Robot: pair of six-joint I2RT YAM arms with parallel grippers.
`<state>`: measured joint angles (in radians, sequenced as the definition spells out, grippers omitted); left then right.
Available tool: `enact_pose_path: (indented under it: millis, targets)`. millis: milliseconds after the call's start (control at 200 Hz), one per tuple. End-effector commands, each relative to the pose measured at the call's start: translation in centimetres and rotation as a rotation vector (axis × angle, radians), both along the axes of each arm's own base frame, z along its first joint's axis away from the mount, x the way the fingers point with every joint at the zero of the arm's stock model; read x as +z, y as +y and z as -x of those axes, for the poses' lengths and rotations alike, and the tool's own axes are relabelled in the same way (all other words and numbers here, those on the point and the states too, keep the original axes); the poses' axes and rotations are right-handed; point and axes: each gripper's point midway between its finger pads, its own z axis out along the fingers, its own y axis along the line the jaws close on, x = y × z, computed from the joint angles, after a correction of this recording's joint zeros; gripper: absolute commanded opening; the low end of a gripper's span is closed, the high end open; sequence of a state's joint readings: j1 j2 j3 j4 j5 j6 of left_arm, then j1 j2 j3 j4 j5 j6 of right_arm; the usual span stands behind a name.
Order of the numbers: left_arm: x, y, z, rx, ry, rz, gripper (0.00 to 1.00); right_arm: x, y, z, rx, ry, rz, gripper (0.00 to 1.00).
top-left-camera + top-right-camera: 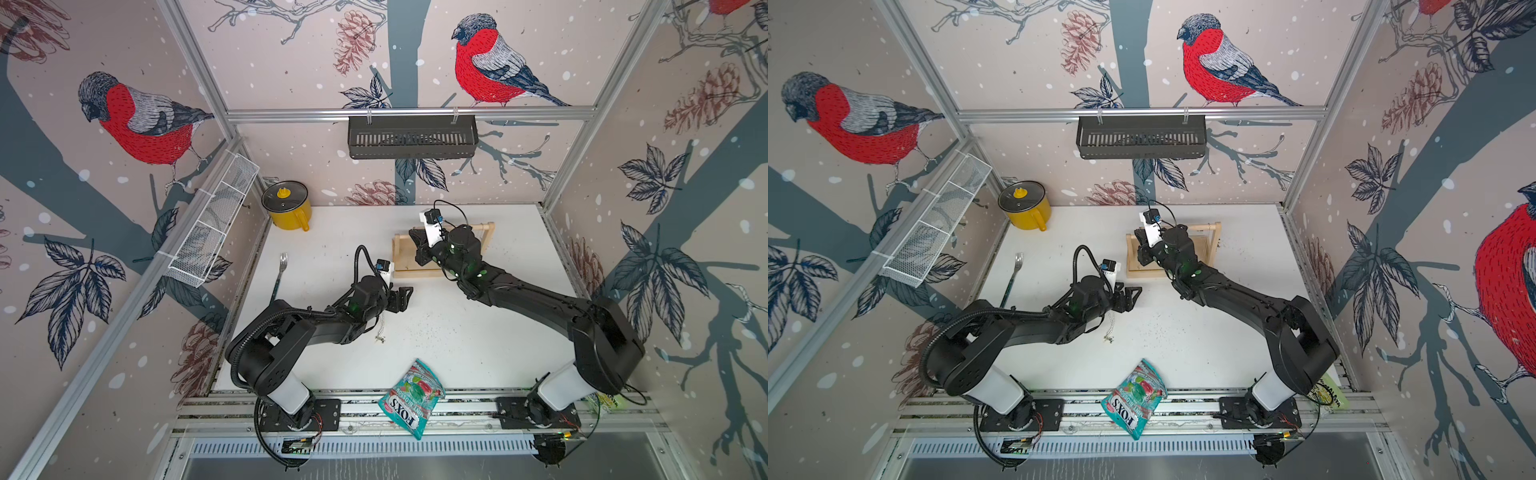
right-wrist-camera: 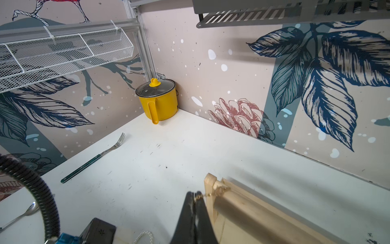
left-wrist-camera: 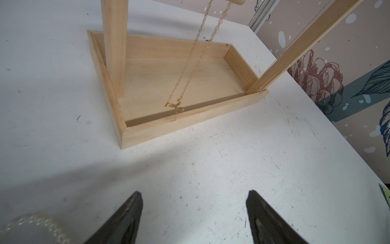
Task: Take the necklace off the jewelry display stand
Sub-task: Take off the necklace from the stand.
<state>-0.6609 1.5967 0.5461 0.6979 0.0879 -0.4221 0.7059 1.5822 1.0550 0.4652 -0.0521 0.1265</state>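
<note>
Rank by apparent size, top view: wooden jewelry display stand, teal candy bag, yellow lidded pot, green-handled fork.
Largest first:
pale wooden jewelry display stand, partly hidden
teal candy bag
yellow lidded pot
green-handled fork

White table [image 1: 457, 332], scuffed and speckled. The jewelry display stand [image 1: 415, 273] stands right at my right gripper [image 2: 193, 195]. A pearl necklace [image 1: 381, 326] lies just behind my left gripper [image 1: 406, 297], with a fork [image 1: 280, 274] well off to its left. Yellow pot [image 1: 286, 208] in the far-left corner, candy bag [image 1: 411, 395] back at the near edge.
</note>
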Motion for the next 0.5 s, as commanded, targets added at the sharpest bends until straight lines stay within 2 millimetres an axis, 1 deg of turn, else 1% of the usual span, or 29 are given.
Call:
enact_pose_path:
  millis: [0,135,180,285,355,495]
  targets:
    - [1.1,0.2,-0.5,0.027,-0.037,0.033,0.78,0.8,0.8,-0.1,0.023,-0.028,-0.008,0.00]
    - [1.0,0.9,-0.3,0.056,-0.045,0.027,0.78,1.2,1.5,-0.2,0.036,-0.040,-0.010,0.00]
    - [1.1,1.1,-0.2,0.060,-0.050,0.027,0.75,1.3,1.6,-0.1,0.040,-0.042,-0.009,0.00]
    - [1.3,1.6,0.1,0.070,-0.058,0.029,0.73,1.7,1.9,0.0,0.048,-0.050,-0.011,0.00]
    - [1.3,1.9,0.4,0.069,-0.066,0.026,0.67,1.9,2.0,0.3,0.051,-0.055,-0.009,0.00]
    - [1.2,2.4,1.2,0.063,-0.080,0.027,0.63,2.1,1.9,0.9,0.055,-0.057,-0.006,0.00]
